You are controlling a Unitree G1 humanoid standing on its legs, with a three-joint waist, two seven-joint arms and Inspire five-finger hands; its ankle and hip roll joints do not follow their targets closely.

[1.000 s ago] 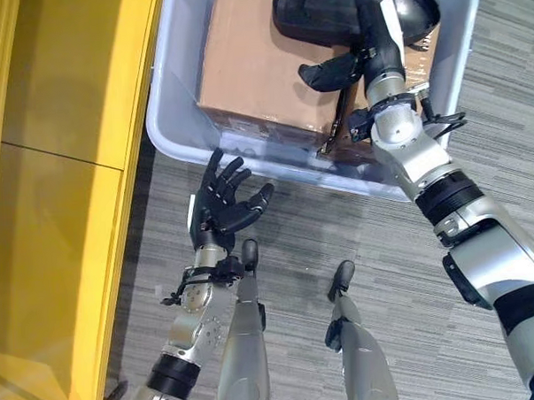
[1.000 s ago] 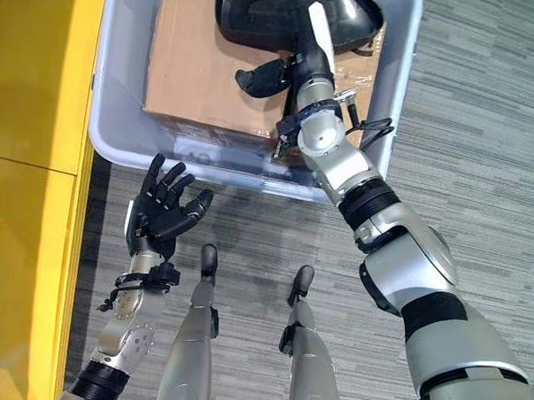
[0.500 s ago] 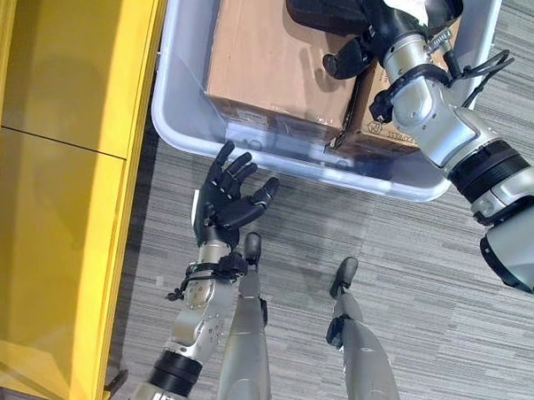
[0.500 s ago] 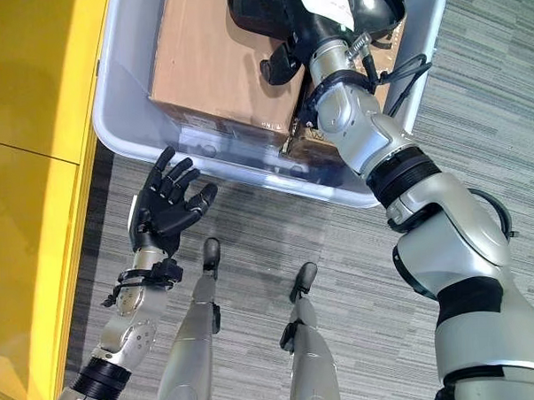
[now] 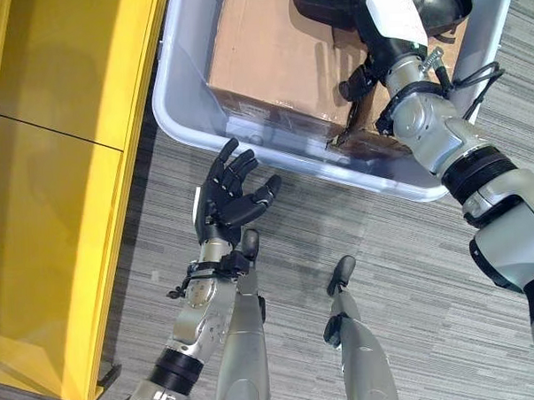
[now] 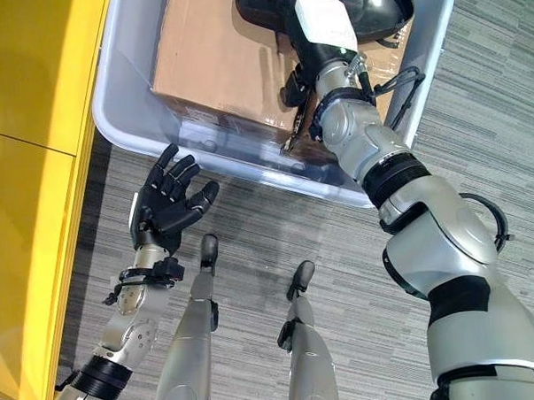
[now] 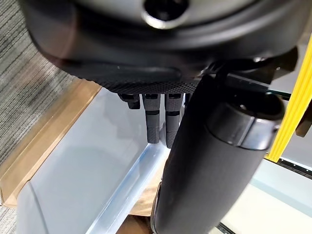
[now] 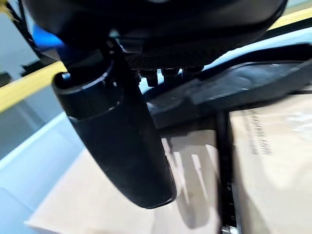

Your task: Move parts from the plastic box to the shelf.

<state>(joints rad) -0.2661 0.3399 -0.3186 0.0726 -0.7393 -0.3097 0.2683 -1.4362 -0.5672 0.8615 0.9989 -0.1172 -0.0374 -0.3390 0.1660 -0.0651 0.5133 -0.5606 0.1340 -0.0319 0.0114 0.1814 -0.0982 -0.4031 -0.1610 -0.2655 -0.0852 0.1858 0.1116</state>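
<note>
Glossy black part [image 5: 329, 4] – smooth, curved plastic.

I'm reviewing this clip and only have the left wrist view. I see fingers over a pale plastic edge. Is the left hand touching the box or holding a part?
Observer: No. The left hand hangs open, palm inward, over the floor just outside the plastic box, holding nothing.

Operator: Then where is the right hand?

Observer: The right hand reaches into the box, against a black part lying on top of a cardboard box. Its fingers have not closed on the part.

Operator: And the shelf?

Observer: A yellow shelf stands on the robot's left, beside the plastic box.
</note>
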